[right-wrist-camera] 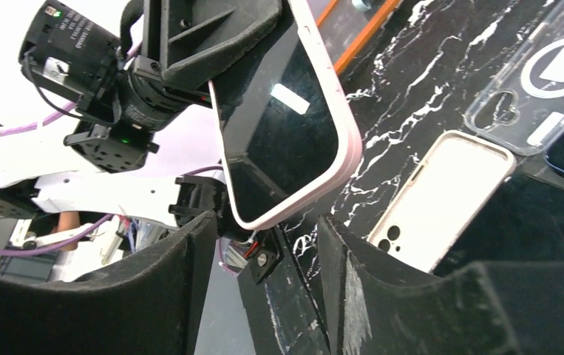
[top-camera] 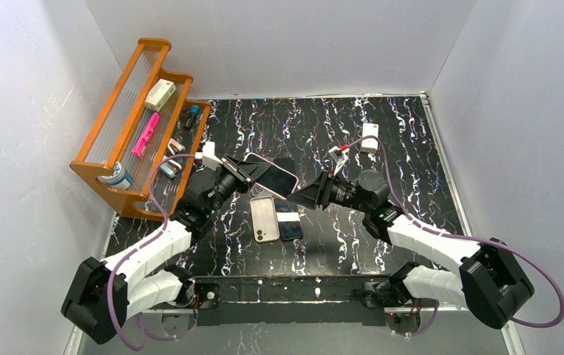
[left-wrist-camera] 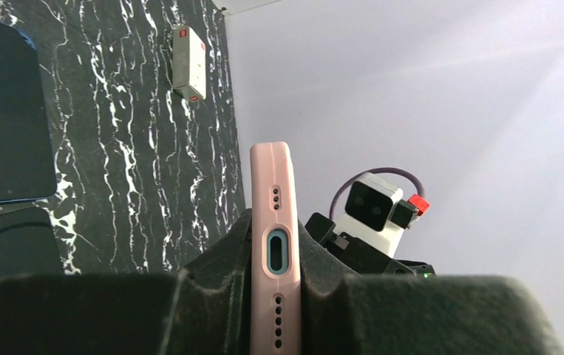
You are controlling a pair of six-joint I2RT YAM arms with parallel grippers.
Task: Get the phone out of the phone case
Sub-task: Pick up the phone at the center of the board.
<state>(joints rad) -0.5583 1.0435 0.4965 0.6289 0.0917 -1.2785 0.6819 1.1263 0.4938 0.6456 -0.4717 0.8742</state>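
Between the fingers of the left gripper (top-camera: 247,171) stands the phone (right-wrist-camera: 282,126), clamped tight across its flat faces and held up off the table (top-camera: 397,148). The phone sits fully inside its pink case (left-wrist-camera: 273,192), and the case's bottom edge with the charging slot faces the left wrist camera. The cased phone's free end sticks out past the left fingertips toward the right gripper (right-wrist-camera: 267,237). The right fingers stand apart, one to each side of the phone's lower corner. It seems neither pad touches the case, though this angle leaves it hard to tell. Below and beyond the right fingers, a white case (right-wrist-camera: 441,200) lies empty on the table, with a clear case (right-wrist-camera: 537,74) just past it and a dark phone (top-camera: 291,231) beside it.
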